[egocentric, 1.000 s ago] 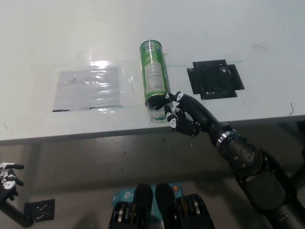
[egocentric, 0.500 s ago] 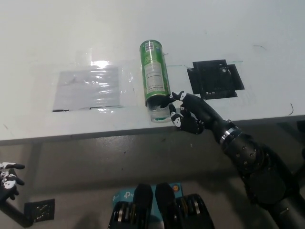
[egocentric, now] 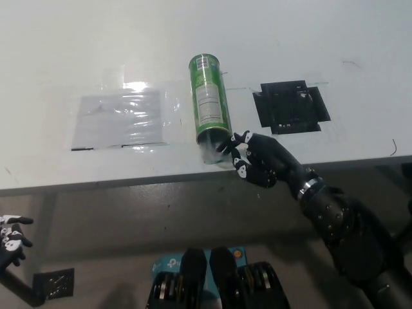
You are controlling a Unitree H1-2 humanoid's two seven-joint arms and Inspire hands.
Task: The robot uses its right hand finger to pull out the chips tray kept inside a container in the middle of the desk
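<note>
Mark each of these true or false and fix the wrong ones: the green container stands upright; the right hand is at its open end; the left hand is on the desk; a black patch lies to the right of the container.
1. The green container stands upright. False: it lies on its side on the desk.
2. The right hand is at the container's open near end. True.
3. The left hand rests on the desk. False: it hangs below the desk edge, at lower left.
4. A black patch lies to the right of the container. True.

One head camera looks steeply down from above at the white desk (egocentric: 290,38) edge and floor below.
</note>
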